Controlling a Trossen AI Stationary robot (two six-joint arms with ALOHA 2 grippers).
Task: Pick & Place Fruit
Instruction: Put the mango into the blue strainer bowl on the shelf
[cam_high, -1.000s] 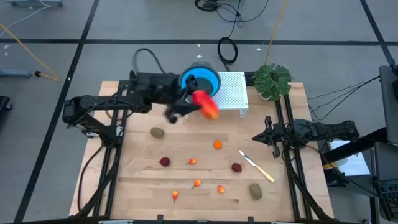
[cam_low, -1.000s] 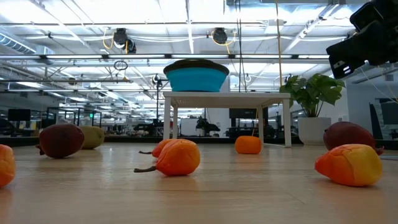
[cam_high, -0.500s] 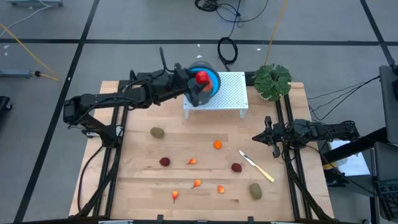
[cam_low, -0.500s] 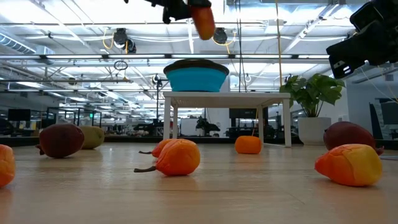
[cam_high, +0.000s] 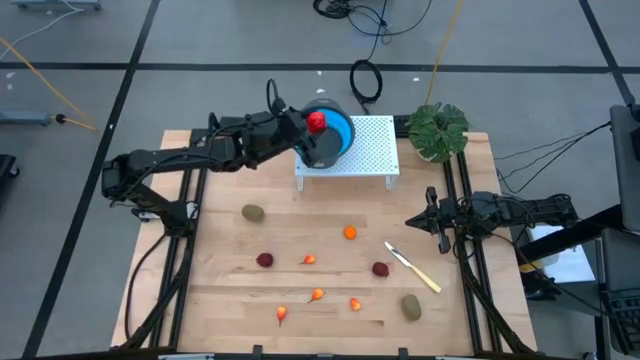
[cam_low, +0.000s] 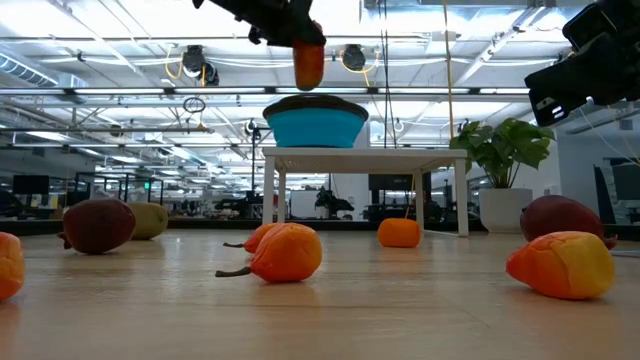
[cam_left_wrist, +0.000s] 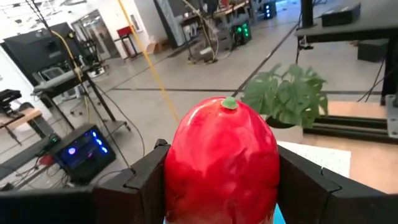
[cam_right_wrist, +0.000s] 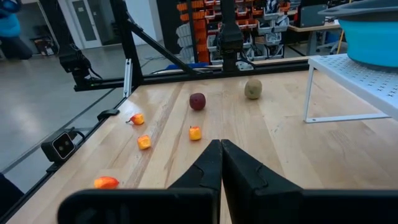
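left end effector (cam_high: 312, 133): clamped on the red-yellow fruit (cam_high: 316, 123), held above the blue bowl (cam_high: 338, 133)
risk: dropped off-centre, fruit may strike rim and roll off white stand (cam_high: 370, 150)
right end effector (cam_high: 412, 219): shut, idle over counter (cam_high: 220, 290)

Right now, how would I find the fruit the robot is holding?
Look for the white stand at the back of the table, with the blue bowl on it. Just above that bowl, the left gripper clamps the long red fruit, the only piece off the table.
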